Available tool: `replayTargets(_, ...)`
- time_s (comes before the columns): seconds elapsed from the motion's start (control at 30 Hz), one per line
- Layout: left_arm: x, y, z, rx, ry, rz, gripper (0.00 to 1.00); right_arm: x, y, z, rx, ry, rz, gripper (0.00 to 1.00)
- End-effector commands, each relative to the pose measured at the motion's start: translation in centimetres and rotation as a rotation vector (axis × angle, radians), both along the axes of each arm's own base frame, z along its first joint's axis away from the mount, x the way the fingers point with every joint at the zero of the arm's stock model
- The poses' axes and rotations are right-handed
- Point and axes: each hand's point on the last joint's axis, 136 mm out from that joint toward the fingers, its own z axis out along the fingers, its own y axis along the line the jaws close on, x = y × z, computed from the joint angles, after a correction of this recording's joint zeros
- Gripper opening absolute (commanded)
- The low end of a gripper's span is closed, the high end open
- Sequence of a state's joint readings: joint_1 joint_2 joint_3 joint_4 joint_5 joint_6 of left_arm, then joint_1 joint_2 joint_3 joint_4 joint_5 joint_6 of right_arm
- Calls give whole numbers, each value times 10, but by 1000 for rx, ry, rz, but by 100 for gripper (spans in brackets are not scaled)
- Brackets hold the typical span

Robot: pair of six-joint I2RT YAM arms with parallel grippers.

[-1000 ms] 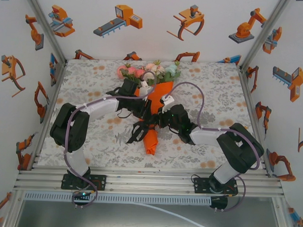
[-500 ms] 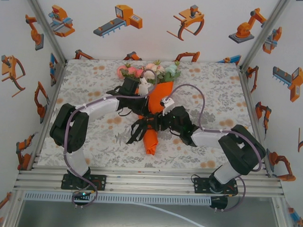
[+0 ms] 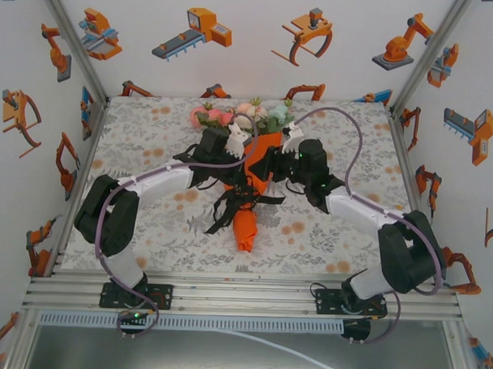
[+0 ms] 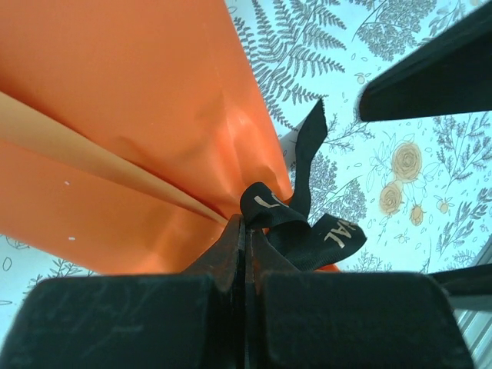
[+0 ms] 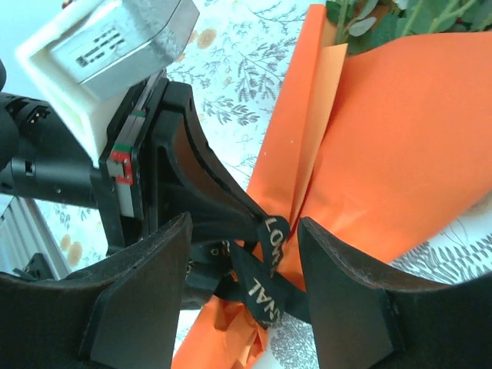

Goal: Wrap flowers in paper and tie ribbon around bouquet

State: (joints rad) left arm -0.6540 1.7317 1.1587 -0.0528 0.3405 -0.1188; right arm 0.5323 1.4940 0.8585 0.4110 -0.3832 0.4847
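Now, in the tying step, the left gripper (image 4: 246, 231) is pinched shut on the black ribbon (image 4: 269, 209) at the waist of the bouquet (image 3: 245, 225) mid-table, while the half-open right gripper (image 5: 244, 231), empty, probably must close on a loop and pull.

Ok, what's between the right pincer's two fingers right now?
In the right wrist view, the right pincer stands open with nothing between its fingers, short of the looped black ribbon and the tip of the left pincer, which is shut on that ribbon, right beside the orange paper.
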Motion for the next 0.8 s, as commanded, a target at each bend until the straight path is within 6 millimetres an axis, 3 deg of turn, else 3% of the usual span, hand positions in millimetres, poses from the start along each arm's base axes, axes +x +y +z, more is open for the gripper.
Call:
replayTargets(0.0, -1, -2, 22, -48, -37, -6, 0, -1, 7, -24, -24, 86, 36, 55)
replayTargets(0.27, -3, 0, 24, -49, -35, -11, 0, 0, 18, -52, -80, 104, 119, 52)
replayTargets(0.5, -9, -5, 25, -64, -23, -51, 0, 12, 24, -48, -49, 74, 103, 30)
replayTargets(0.63, -10, -4, 27, -66, -24, -53, 5, 10, 25, -45, -33, 55, 113, 10)
replayTargets(0.77, -10, 0, 38, -77, -65, -37, 11, 8, 24, -38, -17, 51, 112, 6)
